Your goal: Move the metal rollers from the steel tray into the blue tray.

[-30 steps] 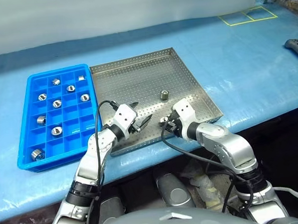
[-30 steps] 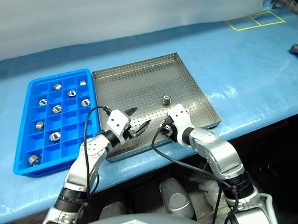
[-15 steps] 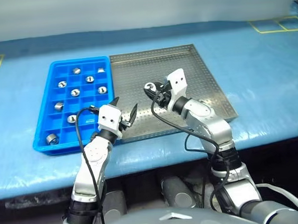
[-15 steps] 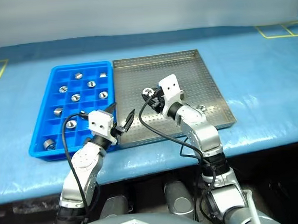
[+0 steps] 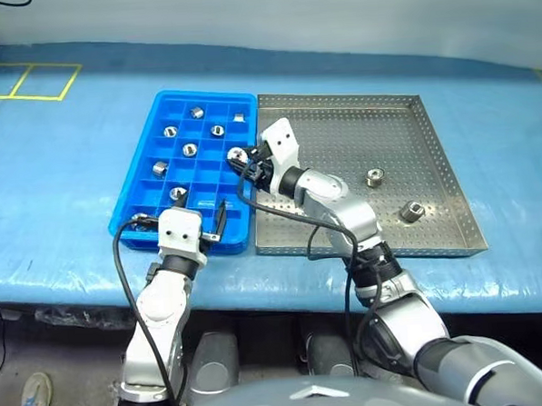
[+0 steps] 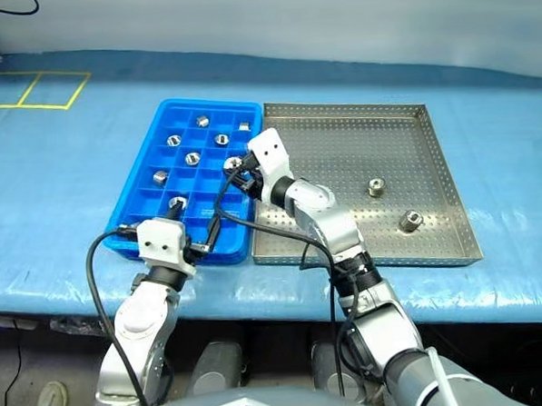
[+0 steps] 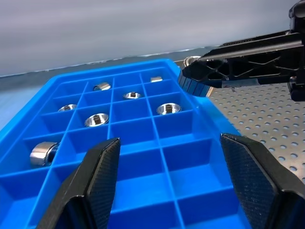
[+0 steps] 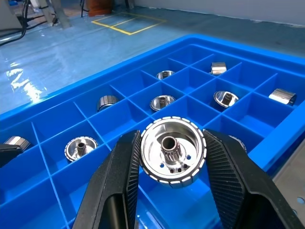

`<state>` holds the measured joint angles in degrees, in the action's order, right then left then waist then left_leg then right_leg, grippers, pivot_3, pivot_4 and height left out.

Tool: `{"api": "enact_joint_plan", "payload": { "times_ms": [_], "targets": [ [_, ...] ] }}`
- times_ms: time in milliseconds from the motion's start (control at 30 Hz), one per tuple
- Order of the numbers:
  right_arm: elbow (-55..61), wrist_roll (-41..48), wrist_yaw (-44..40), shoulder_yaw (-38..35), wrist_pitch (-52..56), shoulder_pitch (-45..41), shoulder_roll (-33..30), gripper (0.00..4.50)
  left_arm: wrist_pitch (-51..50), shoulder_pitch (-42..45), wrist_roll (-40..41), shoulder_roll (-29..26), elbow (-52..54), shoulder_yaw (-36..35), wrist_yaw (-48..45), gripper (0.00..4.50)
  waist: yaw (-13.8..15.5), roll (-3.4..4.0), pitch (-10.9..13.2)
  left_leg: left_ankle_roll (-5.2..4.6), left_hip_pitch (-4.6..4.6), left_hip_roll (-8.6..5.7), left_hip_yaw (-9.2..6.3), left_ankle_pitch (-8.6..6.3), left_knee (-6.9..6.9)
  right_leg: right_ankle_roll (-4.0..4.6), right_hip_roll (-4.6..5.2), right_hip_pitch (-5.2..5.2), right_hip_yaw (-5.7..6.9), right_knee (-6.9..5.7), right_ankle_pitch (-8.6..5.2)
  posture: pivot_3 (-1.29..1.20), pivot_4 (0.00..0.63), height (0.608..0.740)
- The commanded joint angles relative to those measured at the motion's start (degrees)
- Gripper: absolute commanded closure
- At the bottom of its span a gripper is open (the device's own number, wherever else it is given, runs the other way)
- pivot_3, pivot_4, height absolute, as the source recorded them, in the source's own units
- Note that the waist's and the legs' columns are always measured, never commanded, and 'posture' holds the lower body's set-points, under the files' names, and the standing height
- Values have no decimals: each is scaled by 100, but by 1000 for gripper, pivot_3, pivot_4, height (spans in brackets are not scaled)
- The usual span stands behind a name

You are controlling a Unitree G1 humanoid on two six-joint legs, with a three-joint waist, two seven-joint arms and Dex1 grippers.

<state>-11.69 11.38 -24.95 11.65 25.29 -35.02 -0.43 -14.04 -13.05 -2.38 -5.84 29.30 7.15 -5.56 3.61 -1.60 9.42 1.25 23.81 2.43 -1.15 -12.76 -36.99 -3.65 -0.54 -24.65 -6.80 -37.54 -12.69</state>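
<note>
No text, label, brand or number can be read on anything in these views.

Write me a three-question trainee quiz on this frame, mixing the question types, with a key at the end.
1. True or false: the right claw is shut on a metal roller above the blue tray.
2. How many rollers lie loose on the floor of the steel tray?
A) none
B) two
C) five
3. Fill in: the left claw stands ____ and holds nothing, near the blue tray's front edge.

Key:
1. True. Its two fingers clamp the roller over the compartments.
2. B. One roller and another sit apart on the perforated floor.
3. open
</note>
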Motion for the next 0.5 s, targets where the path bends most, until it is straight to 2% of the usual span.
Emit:
{"api": "enact_joint_plan", "payload": {
  "times_ms": [33, 500],
  "targets": [
    [-225, -86, 54, -58, -274, -311, 155, 2791, 43, -115, -130, 69, 409, 4, 171, 817, 71, 2, 2, 0, -1, 1, 0, 0, 0, 0, -1, 0, 0, -1, 0, 412, 150, 740],
    [-1004, -528, 414, -121, -747, -615, 299, 2791, 53, -374, -351, 133, 584, 81, 381, 817, 541, 9, 6, 2, 3, 4, 1, -1, 5, 11, -1, -8, 9, 2, -7, 484, 150, 740]
  ]
}}
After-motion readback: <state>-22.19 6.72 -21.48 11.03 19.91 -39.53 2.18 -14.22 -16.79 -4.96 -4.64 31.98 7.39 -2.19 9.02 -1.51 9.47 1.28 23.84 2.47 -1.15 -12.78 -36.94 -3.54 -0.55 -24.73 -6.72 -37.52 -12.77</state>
